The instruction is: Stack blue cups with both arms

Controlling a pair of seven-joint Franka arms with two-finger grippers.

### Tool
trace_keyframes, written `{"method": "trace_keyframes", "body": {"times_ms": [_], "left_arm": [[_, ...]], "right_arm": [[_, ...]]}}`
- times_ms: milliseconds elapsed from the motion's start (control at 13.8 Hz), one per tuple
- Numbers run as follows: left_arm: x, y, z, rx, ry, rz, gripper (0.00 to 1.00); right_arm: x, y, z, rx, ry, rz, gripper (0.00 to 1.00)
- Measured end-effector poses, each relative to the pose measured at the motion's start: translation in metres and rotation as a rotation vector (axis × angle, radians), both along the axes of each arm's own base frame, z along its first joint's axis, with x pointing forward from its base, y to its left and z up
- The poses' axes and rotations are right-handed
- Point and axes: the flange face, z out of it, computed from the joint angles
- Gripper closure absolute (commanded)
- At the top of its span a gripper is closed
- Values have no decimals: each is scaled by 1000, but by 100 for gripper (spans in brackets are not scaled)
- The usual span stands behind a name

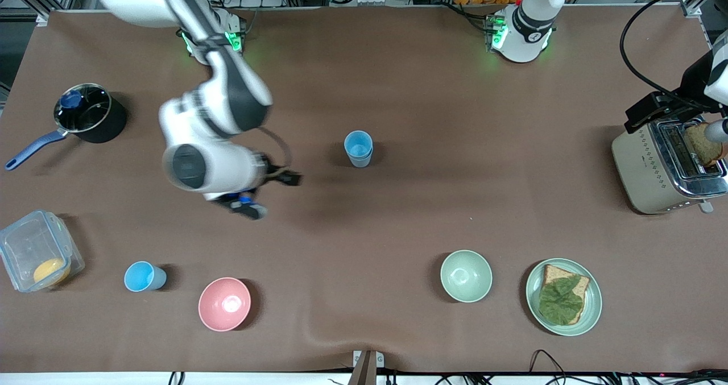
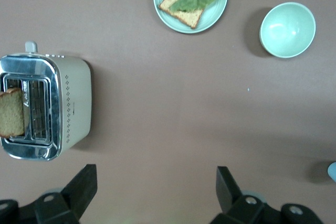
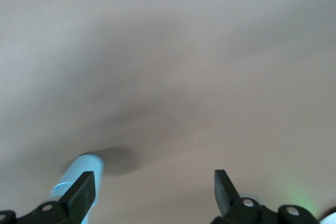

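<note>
Two blue cups (image 1: 358, 148) stand nested at the table's middle, and their edge shows in the left wrist view (image 2: 333, 171). A single light-blue cup (image 1: 145, 276) stands near the front camera, between the plastic box and the pink bowl. My right gripper (image 1: 252, 207) is open and empty over bare table, between the pot and the nested cups. In the right wrist view (image 3: 154, 184) a blue cup (image 3: 79, 179) shows beside one finger, apart from it. My left gripper (image 2: 155, 177) is open and empty, high over the table beside the toaster. The left arm (image 1: 523, 29) is nearly still.
A black pot (image 1: 91, 115) with a blue handle and a clear box (image 1: 37, 257) lie at the right arm's end. A pink bowl (image 1: 224, 303), a pale green bowl (image 1: 466, 275) and a plate with toast (image 1: 563, 297) lie near the front camera. A toaster (image 1: 654, 169) stands at the left arm's end.
</note>
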Motion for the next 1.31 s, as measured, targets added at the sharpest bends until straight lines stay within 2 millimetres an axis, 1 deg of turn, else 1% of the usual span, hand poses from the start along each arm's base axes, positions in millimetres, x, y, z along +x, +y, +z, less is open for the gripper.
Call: {"method": "trace_keyframes", "body": {"times_ms": [145,291,364,509,582,655,727,800,873,1018,1309], "left_arm": [[-2,0,2,1,13,1,0],[-8,-4,7,3,23,-7,0],[-11,-6,9,4,23,-18,0],[-12,-10,10,0,27,-68,0],[-12,-11,10,-5,29,-88,0],[-12,-11,10,-7,29,-99,0],[-12,-10,10,-8,30,-104,0],[-12,-10,10,-8,30,-109,0],[-12,-11,10,-8,31,-114,0],[-12,-11,10,-8,31,-116,0],[-13,-12,10,-9,31,-118,0]], "right_arm": [[7,-47,32,-26,-63,84,0],[6,-100,67,-5,-108,151,0],[2,-130,86,6,-132,173,0],[-14,-190,133,9,-178,223,0],[-26,-214,158,3,-199,255,0],[-38,-230,180,-10,-218,281,0],[-50,-240,198,-31,-232,308,0],[-59,-245,210,-51,-243,337,0],[-65,-249,217,-64,-250,360,0],[-69,-255,225,-69,-256,374,0],[-70,-265,226,-69,-252,358,0]]}}
